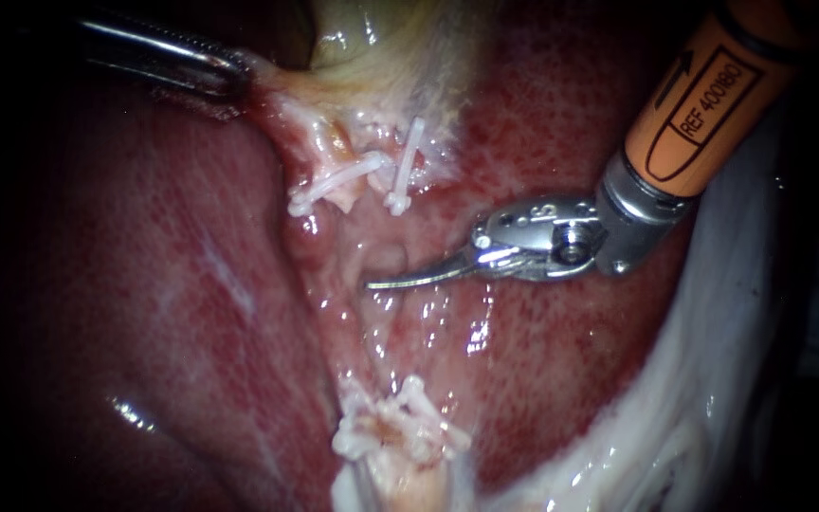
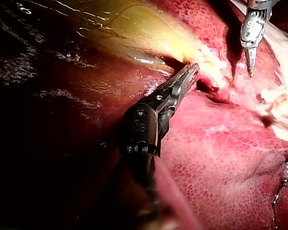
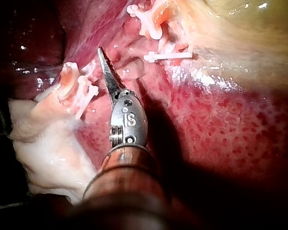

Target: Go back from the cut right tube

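left instrument [image 1: 225, 74]: jaws clamped on the pale edge of the gallbladder [image 1: 362, 38]
right instrument [image 1: 409, 277]: blades closed, holding nothing, tip in the gap between the stumps
cut tube: upper stump [image 1: 338, 180] right under the gallbladder, lower stump [image 1: 395, 436] well apart, white clips [image 1: 408, 156] on both; honestly can't tell which tube is the right one
liver [image 1: 144, 284]: wet and red all around

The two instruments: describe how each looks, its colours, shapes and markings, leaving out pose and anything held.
The right instrument has an orange sleeve with a black-outlined label and arrow, a silver metal wrist with round pins, and slim curved blades tapering to a point. The left instrument is dark polished metal, with a blackish wrist and long, narrow, ridged jaws.
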`<state>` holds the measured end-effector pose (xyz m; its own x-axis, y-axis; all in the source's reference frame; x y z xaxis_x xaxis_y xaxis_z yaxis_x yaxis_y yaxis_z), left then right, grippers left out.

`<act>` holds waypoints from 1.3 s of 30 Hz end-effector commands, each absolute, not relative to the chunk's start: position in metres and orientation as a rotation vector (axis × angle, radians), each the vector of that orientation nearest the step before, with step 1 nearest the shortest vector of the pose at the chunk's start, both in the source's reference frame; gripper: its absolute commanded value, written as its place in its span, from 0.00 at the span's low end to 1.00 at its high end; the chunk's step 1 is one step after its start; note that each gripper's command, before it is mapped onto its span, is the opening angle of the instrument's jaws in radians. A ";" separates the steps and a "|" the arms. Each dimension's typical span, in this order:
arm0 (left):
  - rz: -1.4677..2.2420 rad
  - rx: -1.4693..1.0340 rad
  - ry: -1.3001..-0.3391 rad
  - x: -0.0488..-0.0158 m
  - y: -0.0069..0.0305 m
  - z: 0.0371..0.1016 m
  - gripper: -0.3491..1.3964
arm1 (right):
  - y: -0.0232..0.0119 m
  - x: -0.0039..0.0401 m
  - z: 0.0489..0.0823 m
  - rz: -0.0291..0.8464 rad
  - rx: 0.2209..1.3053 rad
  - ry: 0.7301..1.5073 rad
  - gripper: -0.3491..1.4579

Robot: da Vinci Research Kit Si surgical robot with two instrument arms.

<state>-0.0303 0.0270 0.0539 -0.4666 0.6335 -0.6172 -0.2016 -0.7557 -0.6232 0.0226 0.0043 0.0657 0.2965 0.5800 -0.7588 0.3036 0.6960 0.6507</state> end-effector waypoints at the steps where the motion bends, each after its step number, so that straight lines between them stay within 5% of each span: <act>1: 2.233 -1.221 -0.650 -0.0303 0.0270 0.0538 0.00 | 0.0043 0.0226 0.0657 0.215 0.837 1.298 0.00; 2: 2.233 -1.221 -0.650 -0.0303 0.0270 0.0538 0.00 | 0.0043 0.0226 0.0657 0.216 0.837 1.301 0.00; 5: 2.233 -1.221 -0.650 -0.0303 0.0270 0.0538 0.00 | 0.0043 0.0231 0.0655 0.222 0.835 1.312 0.71; 7: 2.233 -1.221 -0.650 -0.0302 0.0270 0.0538 0.00 | 0.0042 0.0237 0.0654 0.232 0.828 1.322 0.90; 17: 2.233 -1.221 -0.651 -0.0302 0.0271 0.0538 0.00 | 0.0039 0.0238 0.0652 0.257 0.797 1.319 0.98; 22: 2.233 -1.222 -0.652 -0.0300 0.0271 0.0538 0.00 | 0.0035 0.0220 0.0648 0.342 0.697 1.292 0.99; 26: 2.233 -1.221 -0.648 -0.0300 0.0271 0.0538 0.00 | 0.0028 0.0194 0.0643 0.354 0.508 1.261 0.99; 33: 2.233 -1.221 -0.648 -0.0299 0.0271 0.0538 0.00 | 0.0020 0.0145 0.0632 0.213 0.272 1.049 0.99; 39: 2.233 -1.221 -0.648 -0.0299 0.0271 0.0538 0.00 | 0.0021 0.0128 0.0614 0.164 0.222 0.900 0.99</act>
<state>-0.0299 0.0271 0.0538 -0.4660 0.6335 -0.6176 -0.2043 -0.7563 -0.6216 0.0126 0.0022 0.0612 0.6206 0.2273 -0.7505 -0.0436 0.9656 0.2565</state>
